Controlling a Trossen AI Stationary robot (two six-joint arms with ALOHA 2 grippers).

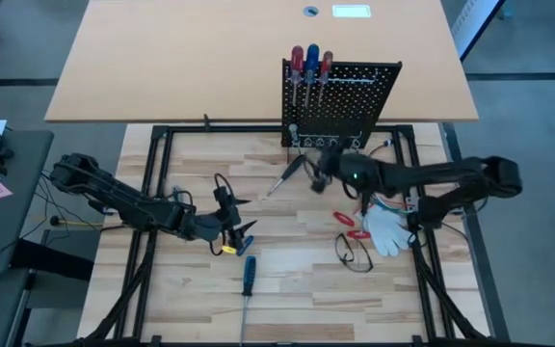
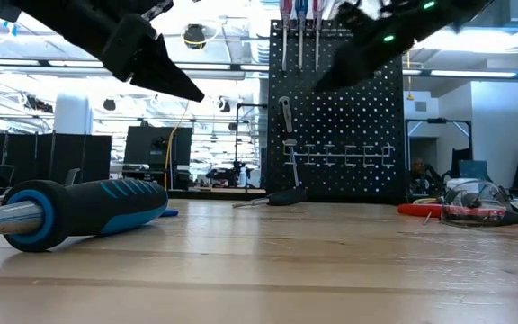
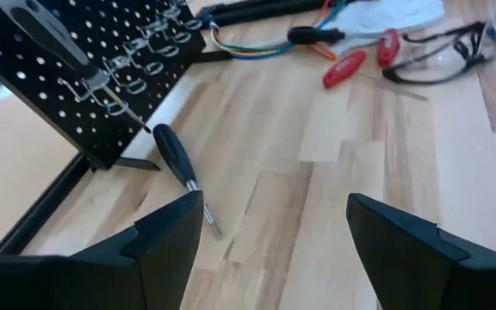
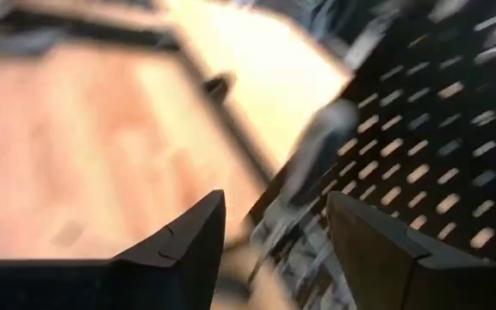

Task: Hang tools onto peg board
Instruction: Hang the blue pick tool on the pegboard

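Observation:
The black peg board (image 1: 340,101) stands upright at the table's far edge, with three red- and blue-handled screwdrivers (image 1: 311,63) hung along its top. A grey-handled tool (image 2: 286,121) hangs at its lower left. A black-handled screwdriver (image 1: 287,173) lies on the table in front of the board. A blue-handled screwdriver (image 1: 248,275) lies near the table's front. My left gripper (image 1: 234,226) is open and empty above the table's middle. My right gripper (image 1: 314,176) is open and empty, close to the board's lower left part (image 4: 437,155).
Red-handled pliers (image 1: 350,226), a white glove (image 1: 385,229) and safety glasses (image 1: 355,253) lie at the right of the table. Coloured wires (image 3: 257,43) lie near the board's foot. A black frame (image 1: 152,193) borders the wooden table.

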